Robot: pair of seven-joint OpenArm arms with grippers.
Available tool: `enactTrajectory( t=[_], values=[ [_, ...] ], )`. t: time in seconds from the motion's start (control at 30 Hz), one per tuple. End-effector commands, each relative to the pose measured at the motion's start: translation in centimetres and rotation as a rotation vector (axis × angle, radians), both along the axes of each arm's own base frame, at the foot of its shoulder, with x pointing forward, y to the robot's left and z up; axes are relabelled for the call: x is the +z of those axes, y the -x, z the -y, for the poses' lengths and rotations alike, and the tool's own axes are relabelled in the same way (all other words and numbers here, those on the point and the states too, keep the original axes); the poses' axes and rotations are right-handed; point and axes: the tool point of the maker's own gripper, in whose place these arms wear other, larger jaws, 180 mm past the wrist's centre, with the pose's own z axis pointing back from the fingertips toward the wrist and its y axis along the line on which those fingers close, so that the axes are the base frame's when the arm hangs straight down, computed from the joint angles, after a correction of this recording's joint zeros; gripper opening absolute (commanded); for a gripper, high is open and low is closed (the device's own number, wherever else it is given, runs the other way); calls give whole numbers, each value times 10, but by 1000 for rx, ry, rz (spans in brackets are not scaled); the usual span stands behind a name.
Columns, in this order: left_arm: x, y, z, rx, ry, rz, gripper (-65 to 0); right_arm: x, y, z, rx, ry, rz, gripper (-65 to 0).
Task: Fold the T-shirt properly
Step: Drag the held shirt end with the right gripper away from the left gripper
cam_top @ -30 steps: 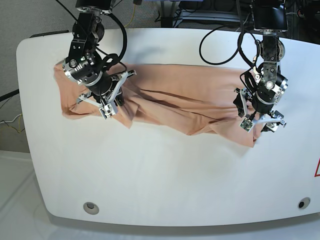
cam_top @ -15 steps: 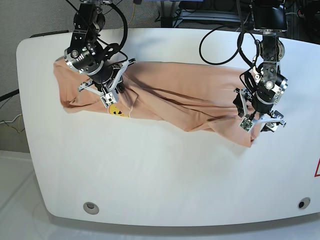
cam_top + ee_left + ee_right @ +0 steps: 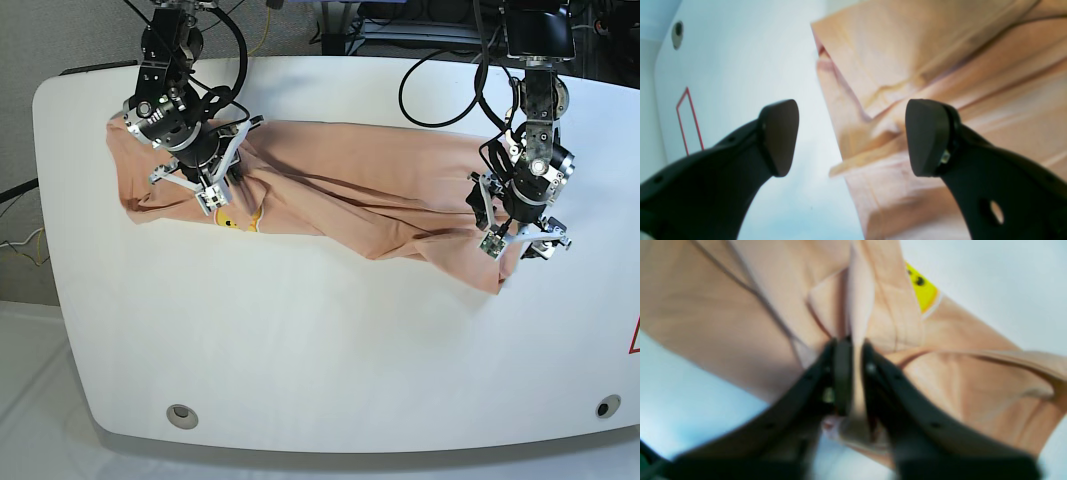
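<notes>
The peach T-shirt (image 3: 350, 200) lies bunched in a long wrinkled band across the far half of the white table (image 3: 330, 350). A small yellow print (image 3: 235, 220) shows at its front edge on the left. My right gripper (image 3: 215, 193) sits over that left end. In the right wrist view its fingers (image 3: 843, 366) are pinched on an upright fold of the T-shirt (image 3: 773, 306), with the yellow print (image 3: 922, 285) just beyond. My left gripper (image 3: 520, 243) hangs open over the right end. In the left wrist view it (image 3: 851, 133) straddles the cloth's edge (image 3: 923, 66), holding nothing.
Two round holes (image 3: 181, 413) (image 3: 606, 406) sit near the table's front edge, and a red mark (image 3: 634, 335) is at the right edge. Black cables (image 3: 440, 90) loop over the table's back. A red outline (image 3: 686, 120) shows on the tabletop in the left wrist view.
My right gripper has pulled the left end of the T-shirt toward the far left, and the yellow print has come into sight. The left arm has barely moved.
</notes>
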Motion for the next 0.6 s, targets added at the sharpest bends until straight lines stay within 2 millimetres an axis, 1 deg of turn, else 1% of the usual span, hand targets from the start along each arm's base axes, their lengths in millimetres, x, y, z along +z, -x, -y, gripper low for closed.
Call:
enactTrajectory(
  t=[0.0, 0.03, 0.17, 0.2, 0.23, 0.27, 0.47, 0.57],
  values=[
    [15, -9, -1, -4, 0, 51, -196, 8, -5, 0, -2, -7, 33, -422],
    [15, -9, -1, -4, 0, 51, -196, 8, -5, 0, -2, -7, 33, -379],
    [15, -9, -1, -2, 0, 51, -195, 9, -5, 0, -2, -7, 35, -156],
    [15, -9, -1, -2, 0, 51, -195, 9, -5, 0, -2, -7, 35, -111],
    [15, -9, -1, -2, 0, 51, -195, 9, -5, 0, -1, -9, 37, -47],
    [15, -9, -1, -2, 0, 51, -195, 9, -5, -1, 0, -11, 37, -4],
    [15, -9, -1, -3, -2, 53, -195, 15, -9, -1, 4, -10, 56, 0],
    [15, -9, -1, -3, -2, 53, -195, 20, -15, 0, 4, -7, 76, 0]
  ],
)
